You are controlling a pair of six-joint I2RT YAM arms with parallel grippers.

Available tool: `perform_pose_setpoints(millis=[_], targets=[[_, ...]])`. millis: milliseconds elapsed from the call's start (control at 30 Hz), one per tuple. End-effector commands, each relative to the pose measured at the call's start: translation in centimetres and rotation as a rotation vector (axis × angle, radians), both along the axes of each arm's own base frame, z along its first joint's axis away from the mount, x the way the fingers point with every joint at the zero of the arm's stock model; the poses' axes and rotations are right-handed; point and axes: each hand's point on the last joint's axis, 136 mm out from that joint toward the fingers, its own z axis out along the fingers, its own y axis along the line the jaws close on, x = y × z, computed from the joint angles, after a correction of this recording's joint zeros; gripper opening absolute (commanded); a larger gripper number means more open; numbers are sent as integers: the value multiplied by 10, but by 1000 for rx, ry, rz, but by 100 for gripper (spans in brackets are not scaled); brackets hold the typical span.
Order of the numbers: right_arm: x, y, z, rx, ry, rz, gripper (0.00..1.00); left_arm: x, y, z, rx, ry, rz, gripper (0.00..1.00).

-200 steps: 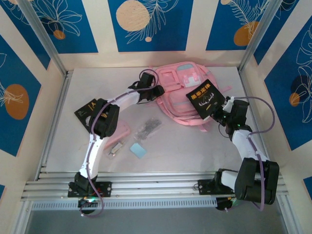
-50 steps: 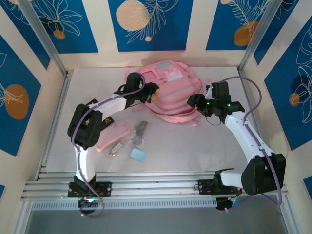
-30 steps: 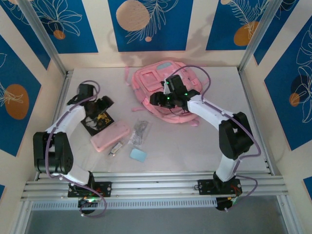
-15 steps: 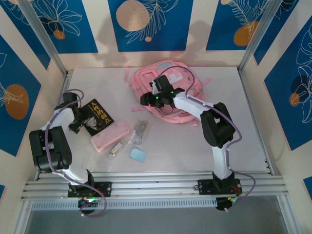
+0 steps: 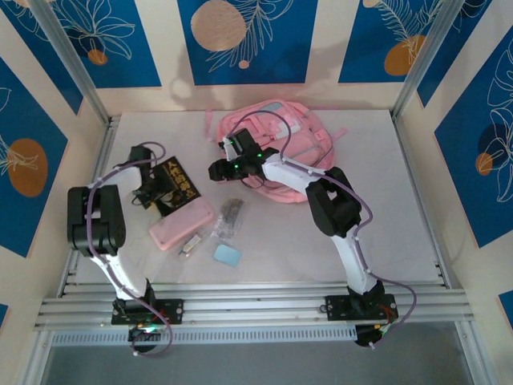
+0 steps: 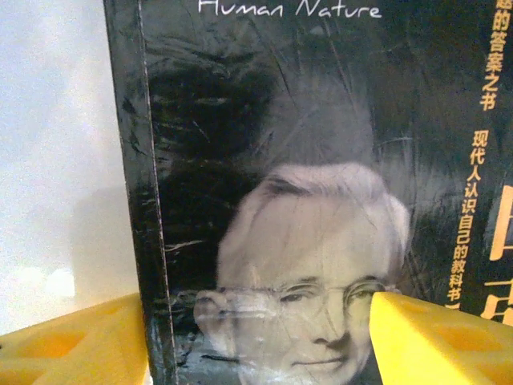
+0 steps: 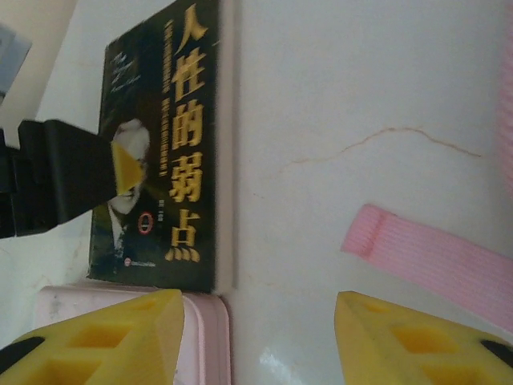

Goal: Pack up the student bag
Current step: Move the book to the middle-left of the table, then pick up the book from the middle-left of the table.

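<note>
Student bag [image 5: 298, 132] at the bench's [image 5: 385, 228] 12 o'clock.
Left tool [image 6: 258, 317], spread wide, straddles a black book [image 5: 178, 181] at 9 o'clock; right tool [image 7: 260, 309], spread and empty, hangs between book and bag.

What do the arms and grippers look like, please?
The left arm and right arm have white links and bulky black joints, each trailing a thin purple cable. The right wrist shows green lights. The left gripper and right gripper have chunky yellow fingers.

white arms [image 5: 285, 171], purple cables [image 5: 268, 114], seemingly foam-yellow fingers [image 7: 104, 337]
</note>
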Motion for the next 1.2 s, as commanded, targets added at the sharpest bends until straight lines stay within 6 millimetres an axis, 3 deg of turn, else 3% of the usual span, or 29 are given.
perform_pose_setpoints(millis=[0,233,533,767,1167], targets=[[1,7,-10,-42,-30,59,53,12,-41,-8,-59,10,-132,68],[15,4,-41,-126,-7,35,52,27,-76,-12,-105,5,-168,67],[20,26,-69,-149,25,45,49,20,-89,-17,-150,11,-154,67],[2,54,-53,-65,45,130,44,22,-93,-19,-171,10,-143,68],[-13,61,-33,17,103,179,35,22,-94,-18,-182,7,-141,68]])
